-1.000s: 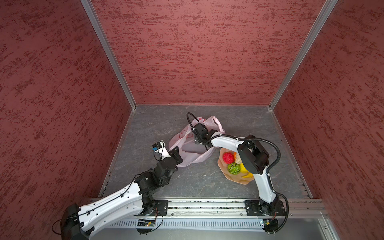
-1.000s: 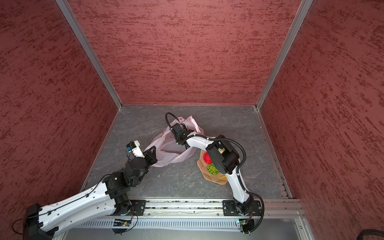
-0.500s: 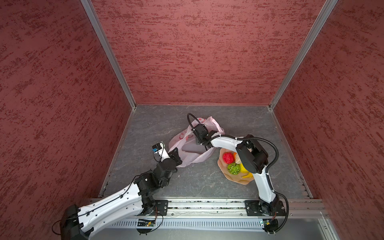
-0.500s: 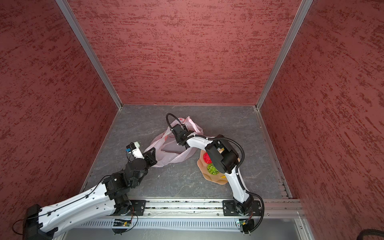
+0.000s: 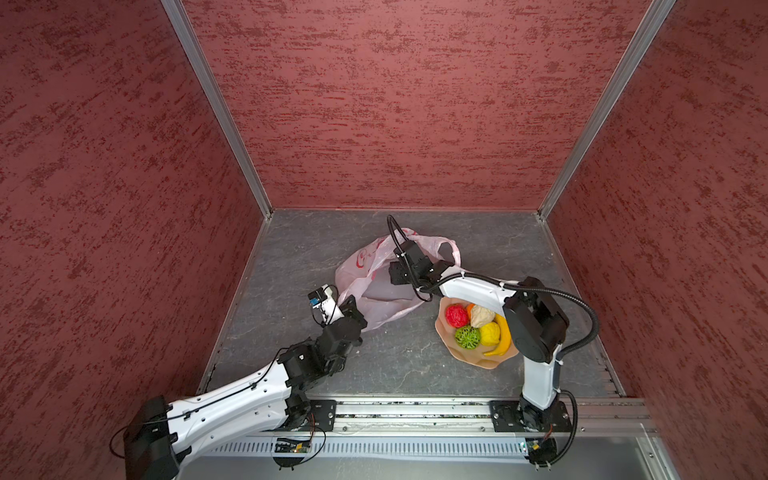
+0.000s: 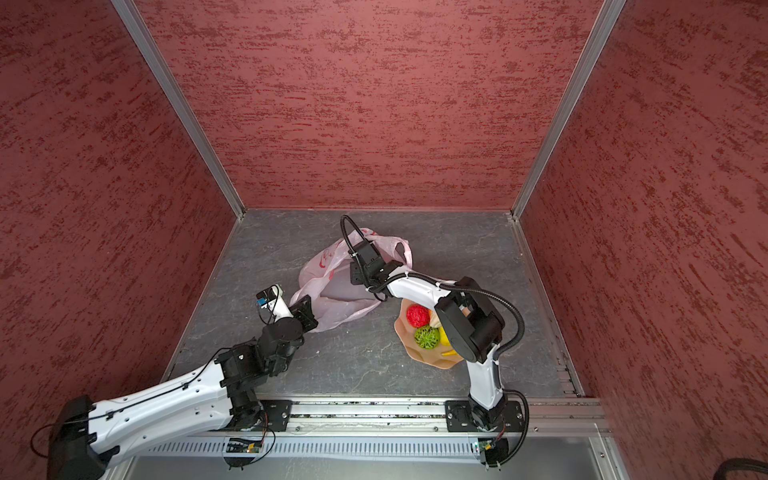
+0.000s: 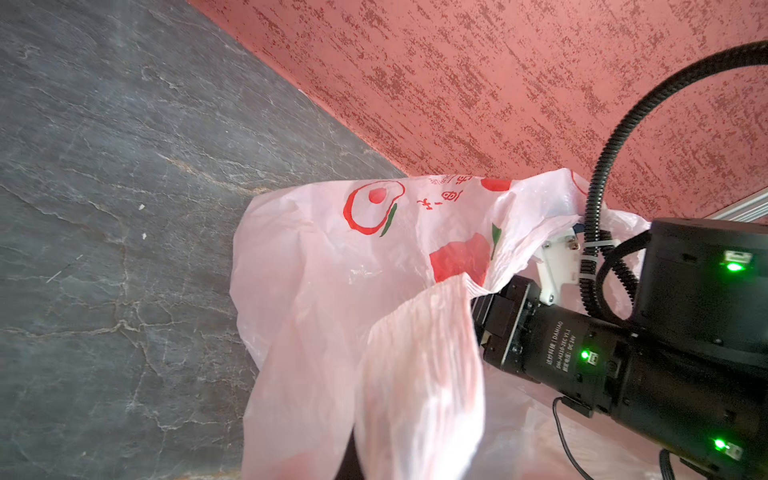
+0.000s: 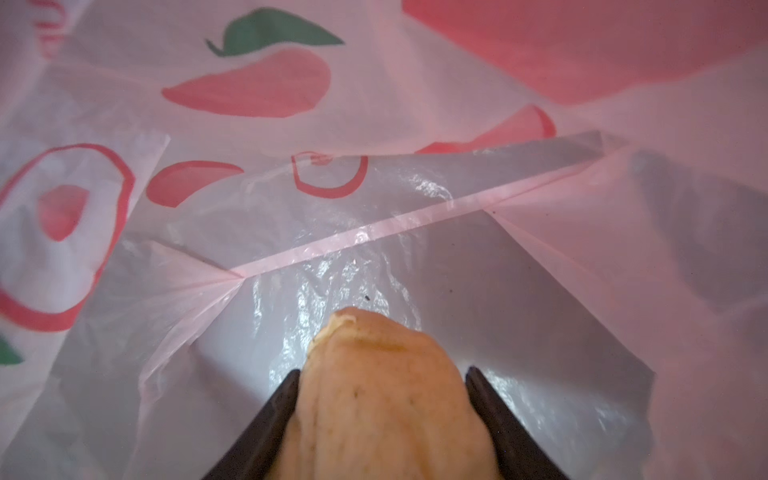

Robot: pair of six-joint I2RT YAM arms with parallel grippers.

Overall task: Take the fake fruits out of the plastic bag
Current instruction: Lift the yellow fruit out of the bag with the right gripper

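Observation:
The pale-pink plastic bag (image 5: pixel 361 270) (image 6: pixel 328 266) lies at mid-floor with its mouth held open. My left gripper (image 5: pixel 347 301) (image 6: pixel 305 305) is shut on the bag's near edge; in the left wrist view the bag (image 7: pixel 332 257) hides the jaws. My right gripper (image 8: pixel 382 374) reaches inside the bag (image 8: pixel 374 208), shut on a cream lumpy fruit (image 8: pixel 382 395) with a finger against each side. In both top views the hand's own body hides its fingers. Other fake fruits sit in the dish: red ball (image 5: pixel 456 315) (image 6: pixel 417 316), green lattice ball (image 5: pixel 467 336) (image 6: pixel 427 336), lemon (image 5: pixel 489 333), banana (image 5: pixel 503 338), cream piece (image 5: pixel 481 316).
The tan wavy-edged dish (image 5: pixel 457 357) (image 6: pixel 415 353) stands right of the bag, partly under my right arm's elbow (image 5: pixel 536 324). Red textured walls enclose the grey floor on three sides. A metal rail (image 5: pixel 415 411) runs along the front edge.
The right jaws have closed onto the cream piece inside the bag. The right hand has risen and turned; the left arm stands almost where it was and still holds the bag's edge.

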